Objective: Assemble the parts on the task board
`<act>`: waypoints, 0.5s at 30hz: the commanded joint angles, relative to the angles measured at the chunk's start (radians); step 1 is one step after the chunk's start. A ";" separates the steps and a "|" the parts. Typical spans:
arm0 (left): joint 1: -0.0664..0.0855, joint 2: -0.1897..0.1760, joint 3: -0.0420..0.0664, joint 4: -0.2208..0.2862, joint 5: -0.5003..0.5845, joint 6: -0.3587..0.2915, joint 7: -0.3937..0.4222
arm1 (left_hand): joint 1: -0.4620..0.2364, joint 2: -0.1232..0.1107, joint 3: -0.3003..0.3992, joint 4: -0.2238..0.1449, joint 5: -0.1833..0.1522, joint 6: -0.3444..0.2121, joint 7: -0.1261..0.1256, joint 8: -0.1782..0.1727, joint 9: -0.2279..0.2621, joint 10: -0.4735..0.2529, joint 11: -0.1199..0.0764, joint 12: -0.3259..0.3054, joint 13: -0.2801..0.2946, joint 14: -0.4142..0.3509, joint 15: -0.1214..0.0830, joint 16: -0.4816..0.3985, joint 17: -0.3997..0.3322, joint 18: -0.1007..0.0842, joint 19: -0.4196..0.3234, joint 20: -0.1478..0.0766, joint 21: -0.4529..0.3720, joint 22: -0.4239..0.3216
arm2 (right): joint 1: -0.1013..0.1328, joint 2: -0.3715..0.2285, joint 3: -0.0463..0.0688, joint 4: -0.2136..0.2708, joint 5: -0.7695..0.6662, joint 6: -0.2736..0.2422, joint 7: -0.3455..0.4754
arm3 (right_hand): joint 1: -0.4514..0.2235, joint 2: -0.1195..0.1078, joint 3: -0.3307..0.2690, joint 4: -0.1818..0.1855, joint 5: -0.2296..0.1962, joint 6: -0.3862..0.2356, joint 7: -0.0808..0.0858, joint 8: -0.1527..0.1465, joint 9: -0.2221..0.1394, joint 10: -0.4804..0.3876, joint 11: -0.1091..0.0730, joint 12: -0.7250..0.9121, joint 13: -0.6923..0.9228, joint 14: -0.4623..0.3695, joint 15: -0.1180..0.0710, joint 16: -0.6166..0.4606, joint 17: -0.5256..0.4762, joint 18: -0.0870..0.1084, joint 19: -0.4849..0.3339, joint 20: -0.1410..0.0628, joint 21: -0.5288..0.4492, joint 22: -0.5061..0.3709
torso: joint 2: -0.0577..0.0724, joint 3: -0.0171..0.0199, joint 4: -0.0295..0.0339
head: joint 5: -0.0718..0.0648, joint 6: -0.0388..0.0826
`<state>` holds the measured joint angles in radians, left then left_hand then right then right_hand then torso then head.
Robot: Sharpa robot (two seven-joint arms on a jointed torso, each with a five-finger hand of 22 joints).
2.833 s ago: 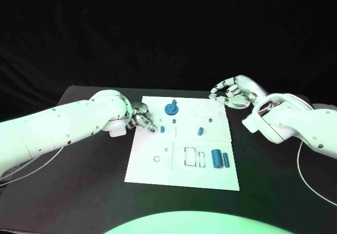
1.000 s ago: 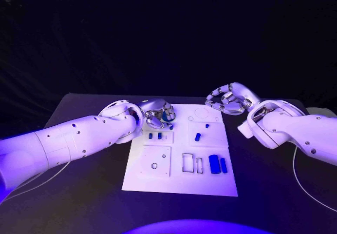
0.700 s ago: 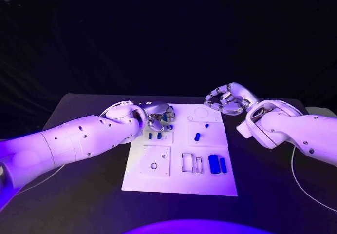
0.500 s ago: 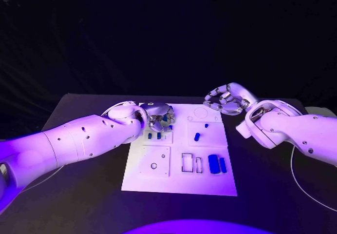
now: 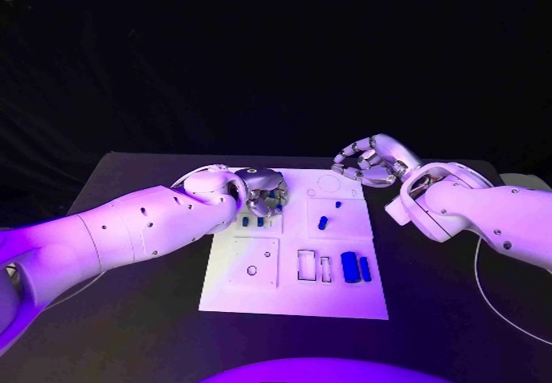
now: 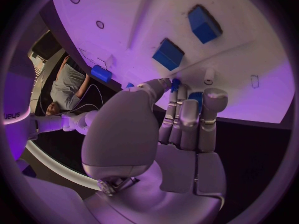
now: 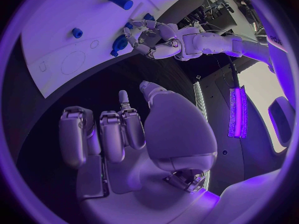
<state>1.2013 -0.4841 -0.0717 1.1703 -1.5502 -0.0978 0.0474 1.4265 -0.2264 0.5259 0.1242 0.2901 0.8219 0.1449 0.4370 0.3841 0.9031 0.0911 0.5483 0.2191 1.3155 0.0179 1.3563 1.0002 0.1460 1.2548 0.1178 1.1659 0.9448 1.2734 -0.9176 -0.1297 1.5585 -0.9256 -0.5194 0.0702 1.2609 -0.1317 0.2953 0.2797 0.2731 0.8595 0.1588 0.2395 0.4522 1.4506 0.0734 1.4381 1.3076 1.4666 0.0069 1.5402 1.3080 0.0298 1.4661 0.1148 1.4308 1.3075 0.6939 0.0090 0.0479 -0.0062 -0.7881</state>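
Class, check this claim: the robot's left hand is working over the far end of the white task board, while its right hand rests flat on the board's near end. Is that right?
One detail is wrong. The right hand does not rest on the near end; the head view shows it off the task board's far right corner, fingers curled, holding nothing. The left hand is indeed over the board's far end.

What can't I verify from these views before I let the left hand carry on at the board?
- Head view: the left hand covers the blue gear part, so contact is hidden.
- Left wrist view: fingertips touch something blue; whether it is held cannot be told.
- Head view: the small outlines on the task board are too small to read.
- Right hand: fingers curled, apparently holding nothing.
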 commanded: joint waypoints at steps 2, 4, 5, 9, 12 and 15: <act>-0.001 0.007 0.000 0.001 -0.019 0.050 -0.028 | 0.003 0.009 0.010 -0.005 -0.006 0.013 -0.001 -0.009 -0.004 0.015 -0.005 -0.003 -0.005 0.011 -0.003 0.009 0.008 -0.021 0.009 -0.002 0.018 0.021 | -0.001 0.002 0.000 0.000 -0.003 0.005 0.008 | -0.008 -0.002 0.007 0.000 0.003 0.001 -0.001 0.007 0.000 -0.007 0.001 -0.003 0.116 0.079 -0.006 -0.005 0.150 0.009 0.021 -0.009 -0.004 0.149 | 0.000 0.0008 0.0007 | -0.001 -0.001; -0.001 0.009 0.000 -0.001 -0.020 0.058 -0.036 | 0.004 0.010 0.012 -0.008 -0.007 0.015 -0.001 -0.010 -0.005 0.017 -0.005 -0.004 -0.007 0.013 -0.004 0.010 0.008 -0.021 0.011 -0.002 0.022 0.026 | -0.001 0.002 0.000 0.000 -0.003 0.005 0.008 | -0.008 -0.002 0.007 0.000 0.003 0.001 -0.001 0.007 0.000 -0.007 0.001 -0.003 0.116 0.079 -0.006 -0.005 0.150 0.009 0.021 -0.009 -0.004 0.149 | -0.001 0.0006 0.0001 | -0.001 -0.002; -0.001 0.010 0.000 -0.001 -0.021 0.063 -0.041 | 0.004 0.012 0.015 -0.009 -0.008 0.017 0.000 -0.012 -0.006 0.019 -0.005 -0.006 -0.008 0.015 -0.004 0.013 0.010 -0.022 0.013 -0.003 0.027 0.032 | -0.001 0.002 0.000 0.000 -0.003 0.005 0.008 | -0.008 -0.002 0.008 0.000 0.004 0.002 -0.001 0.007 0.000 -0.005 0.001 -0.002 0.118 0.079 -0.006 -0.005 0.150 0.009 0.021 -0.009 -0.004 0.149 | 0.000 0.0005 0.0000 | -0.002 -0.002; -0.001 0.012 0.000 -0.003 -0.023 0.073 -0.051 | 0.009 0.019 0.023 -0.018 -0.011 0.025 0.002 -0.016 -0.010 0.032 -0.007 -0.006 -0.010 0.024 -0.005 0.020 0.019 -0.026 0.020 -0.003 0.042 0.052 | -0.001 0.002 0.000 0.000 -0.003 0.005 0.007 | -0.008 -0.002 0.008 0.000 0.004 0.002 -0.001 0.007 0.000 -0.005 0.001 -0.002 0.118 0.079 -0.006 -0.005 0.150 0.009 0.021 -0.009 -0.004 0.149 | 0.000 0.0003 0.0004 | -0.003 -0.003; -0.001 0.013 0.000 -0.005 -0.023 0.077 -0.057 | 0.017 0.025 0.032 -0.028 -0.014 0.029 0.004 -0.021 -0.013 0.035 -0.006 -0.009 -0.013 0.025 -0.005 0.022 0.017 -0.026 0.021 -0.004 0.049 0.058 | -0.001 0.002 0.000 0.000 -0.003 0.005 0.008 | -0.008 -0.002 0.008 0.000 0.004 0.002 -0.001 0.007 0.000 -0.005 0.001 -0.002 0.118 0.079 -0.006 -0.005 0.150 0.009 0.021 -0.009 -0.004 0.149 | -0.001 0.0003 0.0004 | -0.003 -0.002; -0.001 0.016 0.000 -0.007 -0.023 0.080 -0.062 | 0.023 0.028 0.041 -0.038 -0.018 0.029 0.006 -0.027 -0.016 0.036 -0.004 -0.015 -0.016 0.025 -0.004 0.023 0.012 -0.026 0.020 -0.003 0.052 0.061 | -0.001 0.002 0.000 0.000 -0.003 0.005 0.008 | -0.008 -0.002 0.008 0.000 0.004 0.002 -0.001 0.007 0.000 -0.005 0.001 -0.002 0.118 0.079 -0.006 -0.005 0.151 0.009 0.022 -0.009 -0.004 0.150 | -0.001 0.0001 0.0001 | -0.004 -0.002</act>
<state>1.2058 -0.4706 -0.0676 1.1668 -1.5622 -0.0681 0.0114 1.4479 -0.2050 0.5647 0.0853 0.2755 0.8457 0.1498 0.4139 0.3682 0.9354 0.0842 0.5372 0.2076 1.3367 0.0143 1.3747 1.0140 0.1306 1.2689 0.1145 1.2159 1.0055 1.2732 -0.9166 -0.1297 1.5582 -0.9254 -0.5193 0.0704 1.2609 -0.1317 0.2953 0.2797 0.2731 0.8595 0.1588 0.2436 0.4522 1.4506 0.0734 1.4382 1.3075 1.4666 0.0069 1.5402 1.3078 0.0298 1.4661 0.1148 1.4308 1.3074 0.6935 0.0093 0.0483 -0.0095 -0.7909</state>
